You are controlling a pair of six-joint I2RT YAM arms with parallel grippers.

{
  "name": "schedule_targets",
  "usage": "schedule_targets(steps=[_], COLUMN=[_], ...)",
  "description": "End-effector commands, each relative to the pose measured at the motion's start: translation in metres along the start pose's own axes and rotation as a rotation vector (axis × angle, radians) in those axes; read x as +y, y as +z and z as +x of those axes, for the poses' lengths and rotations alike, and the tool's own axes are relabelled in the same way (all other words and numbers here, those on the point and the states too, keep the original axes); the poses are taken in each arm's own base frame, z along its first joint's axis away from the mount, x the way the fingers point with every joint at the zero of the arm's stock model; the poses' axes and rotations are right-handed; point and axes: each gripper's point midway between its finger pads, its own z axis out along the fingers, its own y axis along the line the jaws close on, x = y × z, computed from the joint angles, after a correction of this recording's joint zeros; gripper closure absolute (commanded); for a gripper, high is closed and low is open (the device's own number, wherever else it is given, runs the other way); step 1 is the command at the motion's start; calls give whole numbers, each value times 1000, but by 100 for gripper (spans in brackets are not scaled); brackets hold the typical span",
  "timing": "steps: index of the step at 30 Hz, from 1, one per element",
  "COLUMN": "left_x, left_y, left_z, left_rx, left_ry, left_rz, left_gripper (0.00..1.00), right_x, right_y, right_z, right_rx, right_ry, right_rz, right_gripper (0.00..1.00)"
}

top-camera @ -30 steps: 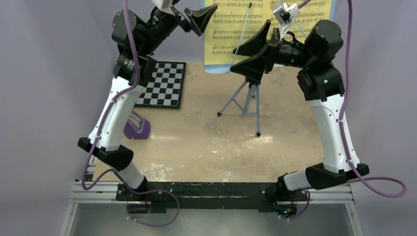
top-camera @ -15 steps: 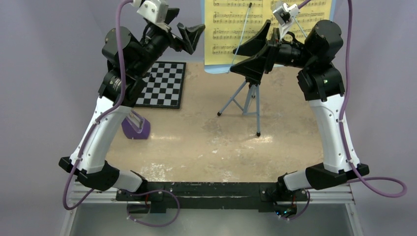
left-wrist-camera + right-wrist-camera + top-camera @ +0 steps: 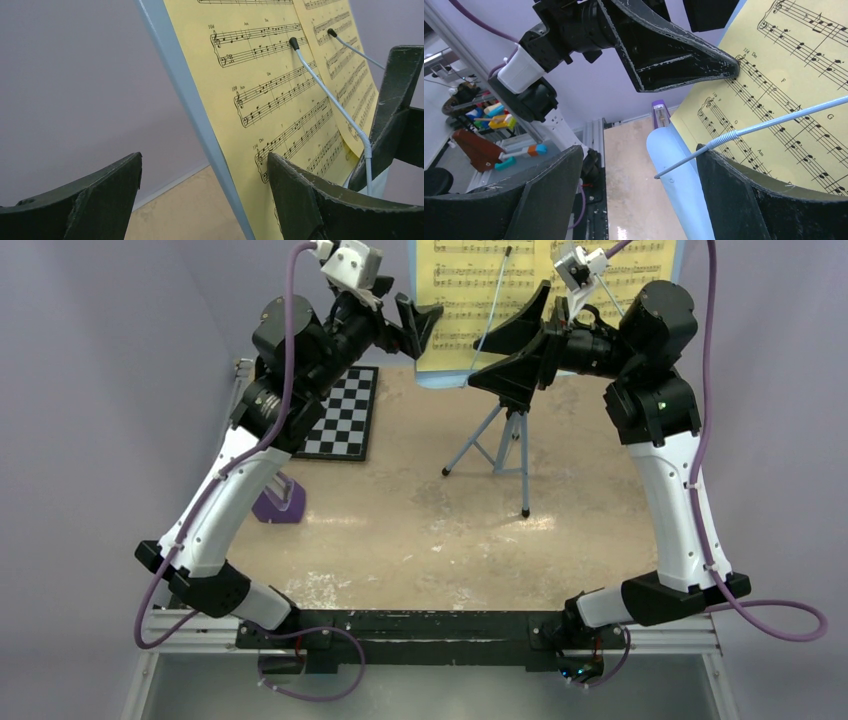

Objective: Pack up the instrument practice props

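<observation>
top external view, nearest first: the purple metronome (image 3: 280,502) sits on the table (image 3: 420,540) at its left side, half hidden behind the left arm (image 3: 232,490). further in, the light blue music stand (image 3: 500,445) stands on three spread legs near the table's middle. a checkerboard (image 3: 335,420) lies flat to its left, partly covered by the same arm. the stand's tray is cut off by the top of the frame. the yellow sheet of music (image 3: 465,300) leans on it under two thin wire arms (image 3: 495,298).

the left fingers (image 3: 425,332) are spread wide at the sheet's left edge. the left wrist view shows the tray's edge and the sheet between them, gripped by neither. the right fingers (image 3: 509,332) are also wide apart, low in front of the sheet, blocking the stand's neck. in the right wrist view one wire arm crosses between them. a left finger's tip meets the sheet's edge there, though true contact is hard to tell. only the metronome's top peeks out past the tray in that view.
</observation>
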Motion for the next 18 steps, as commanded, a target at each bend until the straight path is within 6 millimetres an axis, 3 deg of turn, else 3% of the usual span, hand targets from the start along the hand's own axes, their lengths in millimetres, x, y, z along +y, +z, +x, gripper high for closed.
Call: schedule_targets(steps=[1,6,14,18], left_x=[18,24,27,24], left_y=[-3,-14,-46,-53], left_z=[4,7,-16,-16], left_rx=[22,44,5,10], left_ry=[-30,-27,50,92], left_rz=[-115,-152,-162,-128], left_gripper=[0,0,0,0], right_x=[26,24,20,19], right_y=[-6,-5,-5,-5], right_z=[-8,-8,-9,-7], right_rx=[-13,-14,-22,-20], right_ry=[-64,-54,-41,-35], right_rz=[-47,-46,-33,-31], right_gripper=[12,13,13,13])
